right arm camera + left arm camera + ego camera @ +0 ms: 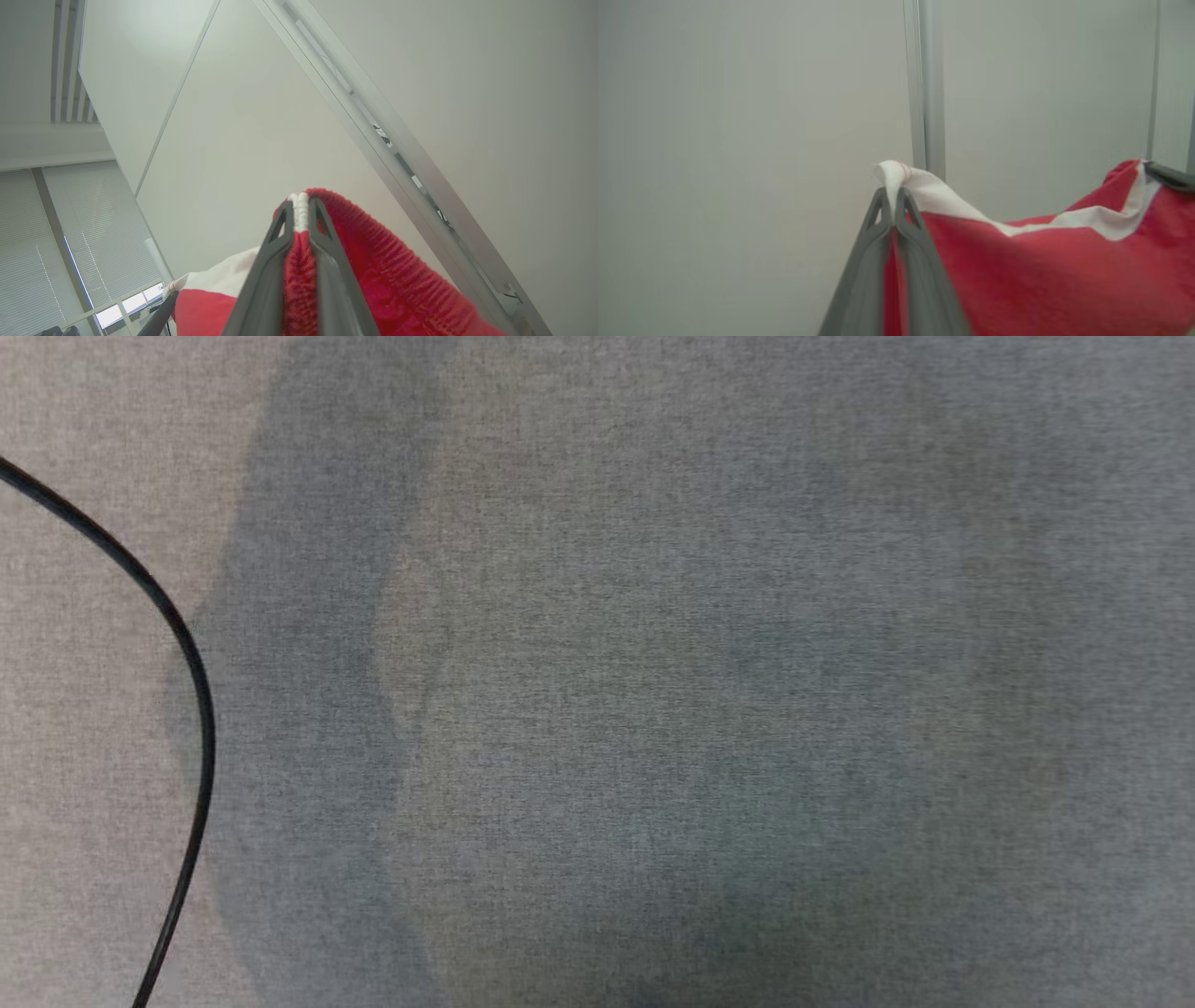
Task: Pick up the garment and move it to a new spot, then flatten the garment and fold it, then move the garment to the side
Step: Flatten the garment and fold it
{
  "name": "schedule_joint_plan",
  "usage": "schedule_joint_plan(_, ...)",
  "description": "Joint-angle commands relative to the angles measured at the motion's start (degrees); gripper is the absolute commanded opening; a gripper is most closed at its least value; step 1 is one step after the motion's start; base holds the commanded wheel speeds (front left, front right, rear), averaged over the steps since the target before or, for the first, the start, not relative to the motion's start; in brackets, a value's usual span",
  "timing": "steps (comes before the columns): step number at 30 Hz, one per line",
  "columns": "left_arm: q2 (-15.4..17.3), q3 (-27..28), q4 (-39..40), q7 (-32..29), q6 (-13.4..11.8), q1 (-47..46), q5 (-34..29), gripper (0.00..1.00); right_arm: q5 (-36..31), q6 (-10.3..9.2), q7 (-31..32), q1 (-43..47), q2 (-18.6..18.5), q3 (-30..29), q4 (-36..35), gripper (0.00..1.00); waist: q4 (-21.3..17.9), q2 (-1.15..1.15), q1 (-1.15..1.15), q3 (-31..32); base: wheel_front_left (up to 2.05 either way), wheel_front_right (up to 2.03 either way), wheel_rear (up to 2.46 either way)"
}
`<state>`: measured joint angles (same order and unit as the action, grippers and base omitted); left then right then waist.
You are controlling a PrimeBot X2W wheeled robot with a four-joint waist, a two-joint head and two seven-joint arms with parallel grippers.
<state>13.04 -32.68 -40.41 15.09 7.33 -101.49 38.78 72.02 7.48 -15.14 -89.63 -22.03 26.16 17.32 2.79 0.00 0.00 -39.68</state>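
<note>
Left gripper (893, 198), its 2 dark fingers (920, 261) pressed together, pinches the white hem corner of the red-and-white knit garment (1041, 275). Right gripper (299, 207) clamps a red ribbed edge with white trim. The garment hangs stretched between the 2 grippers, in front of pale wall panels (738, 140). Head view: grey woven tabletop (653, 663), thin black cable (191, 663) curving across its left side.

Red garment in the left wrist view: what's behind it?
Behind the garment is a pale wall with a metal strip running up it. The cloth covers the strip's lower part and whatever lies below, so that cannot be seen.
</note>
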Motion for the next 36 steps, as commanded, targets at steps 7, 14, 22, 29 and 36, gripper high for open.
schedule_joint_plan(7, 2.17, -7.16, 3.85, 0.03, 0.13, 11.84, 7.03, 0.00, 3.20, 0.03, 0.05, 11.49, -3.37, 7.02, -0.67, 0.00, 0.70, 0.00, 0.00, -1.47, 0.00, 0.00, 0.00)
schedule_joint_plan(14, 6.41, -9.55, 10.33, 0.05, 0.14, 23.50, 13.32, 0.00, 6.11, 0.04, 0.04, 22.50, -4.39, 8.37, -3.25, 0.00, -0.48, 0.00, 0.00, 0.23, 0.00, 0.00, 0.00)
schedule_joint_plan(22, 10.00, -7.28, 18.28, 0.05, 0.15, 39.87, 15.18, 0.00, 7.72, 0.04, 0.03, 33.99, -3.51, 10.40, -8.76, 0.00, -1.54, 0.00, 0.00, 6.82, 0.00, 0.00, 0.00)
schedule_joint_plan(29, 11.24, -4.12, 23.98, 0.06, 0.15, 56.21, 13.35, 0.00, 8.04, 0.04, 0.03, 44.77, -4.28, 13.34, -10.87, 0.00, -1.65, 0.00, 0.00, 15.24, 0.00, 0.00, 0.00)
schedule_joint_plan(36, 10.59, 0.00, 26.81, 0.06, 0.15, 70.07, 13.09, 0.00, 8.60, 0.04, 0.03, 53.20, -5.94, 16.52, -11.04, 0.00, -2.28, 0.00, 0.00, 21.78, 0.00, 0.00, 0.00)
